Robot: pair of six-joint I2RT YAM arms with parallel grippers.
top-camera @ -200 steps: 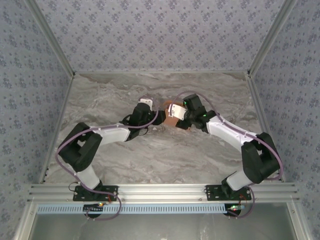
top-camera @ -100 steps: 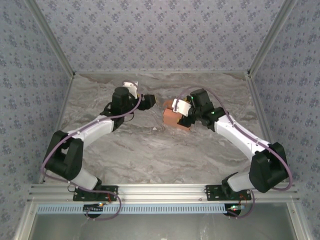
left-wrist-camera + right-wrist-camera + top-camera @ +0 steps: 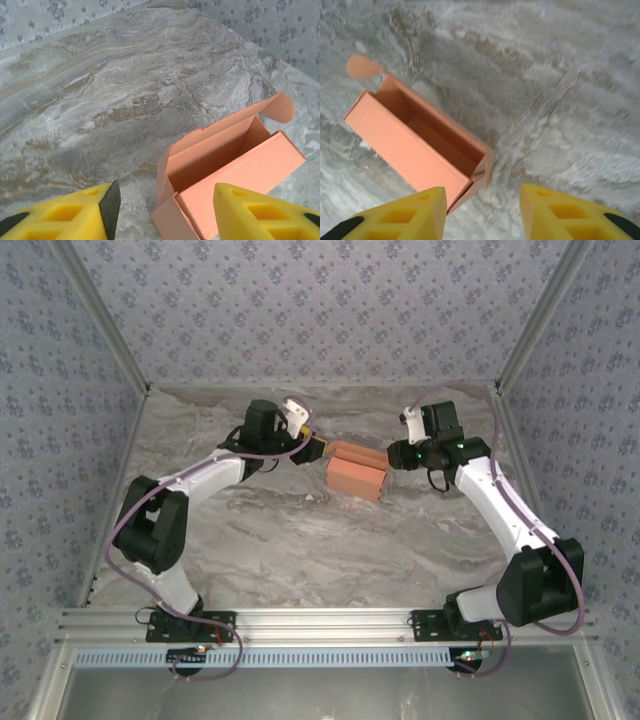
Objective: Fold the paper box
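The paper box (image 3: 355,475) is a salmon-orange rectangular carton lying on the marble table, its top open along its length. My left gripper (image 3: 318,448) hovers at its left end and my right gripper (image 3: 393,456) at its right end. In the left wrist view the box (image 3: 240,170) shows an open cavity and a rounded tab (image 3: 280,107); my left gripper (image 3: 165,212) is open, with the box's near corner between its yellow fingers. In the right wrist view the box (image 3: 405,145) lies lower left; my right gripper (image 3: 482,212) is open over its near corner.
The grey marble table (image 3: 300,540) is walled by patterned panels at the back (image 3: 320,310) and both sides. An aluminium rail (image 3: 320,625) with the arm bases runs along the near edge.
Both arms have drawn back from the box and moved up and toward the back wall, now facing its two ends. The box lies free and more exposed on the table.
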